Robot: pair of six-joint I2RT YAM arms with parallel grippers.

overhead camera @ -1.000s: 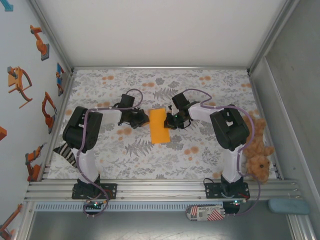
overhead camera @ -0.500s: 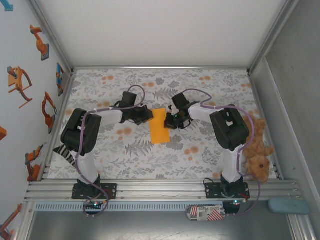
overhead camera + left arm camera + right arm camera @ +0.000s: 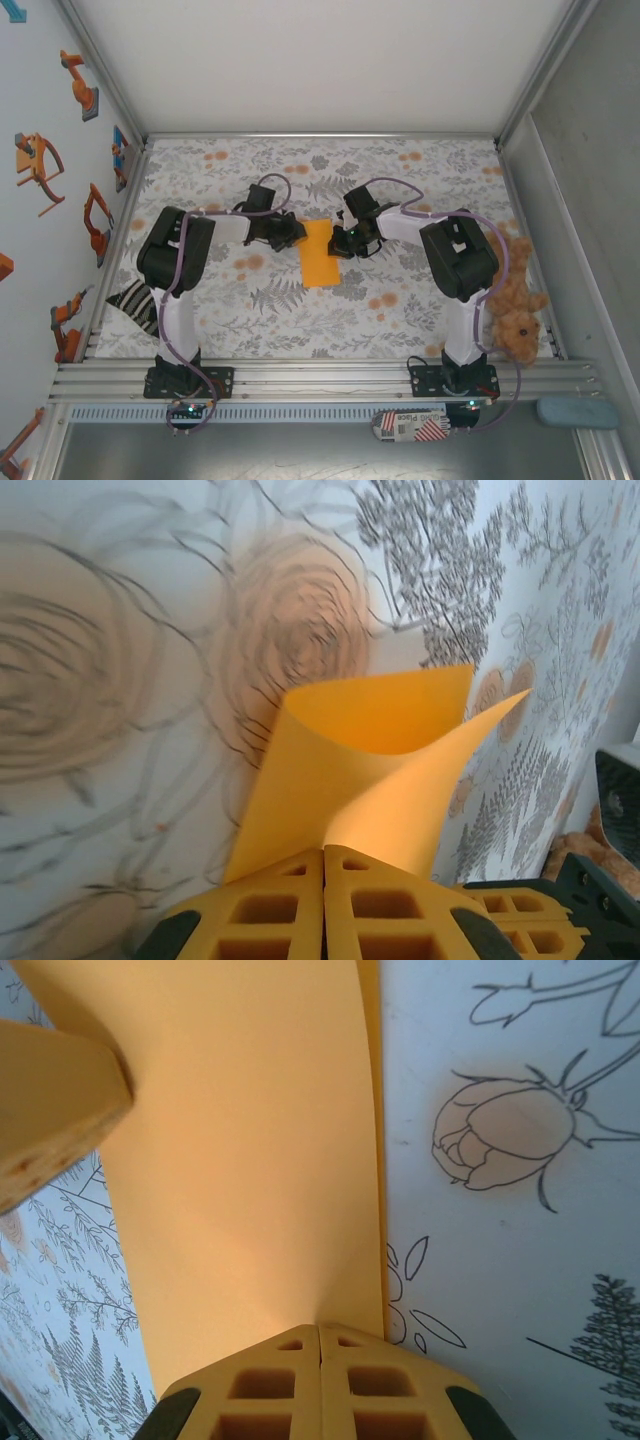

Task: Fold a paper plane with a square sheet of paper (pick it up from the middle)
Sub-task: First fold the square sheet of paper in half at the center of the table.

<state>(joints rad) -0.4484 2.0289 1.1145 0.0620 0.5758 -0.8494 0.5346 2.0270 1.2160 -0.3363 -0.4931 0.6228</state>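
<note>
Paper-folding scene from above: one square sheet of paper [image 3: 320, 256] lies at the middle of the floral-clothed counter [image 3: 410, 295], its left side curling upward. Two end effectors press on it, jaws fully closed: the left end effector [image 3: 291, 232] on its left edge, the right end effector [image 3: 343, 242] on its right. The fold likely goes best with the lifted edge carried over evenly and corners matched before creasing. One plush teddy [image 3: 515, 305] sits far right.

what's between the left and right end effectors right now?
Only the sheet of paper, doubled over. The top view shows it spanning the gap between the left end effector and the right end effector. Each wrist view shows that arm's end effector shut, pressing on a paper edge.
</note>
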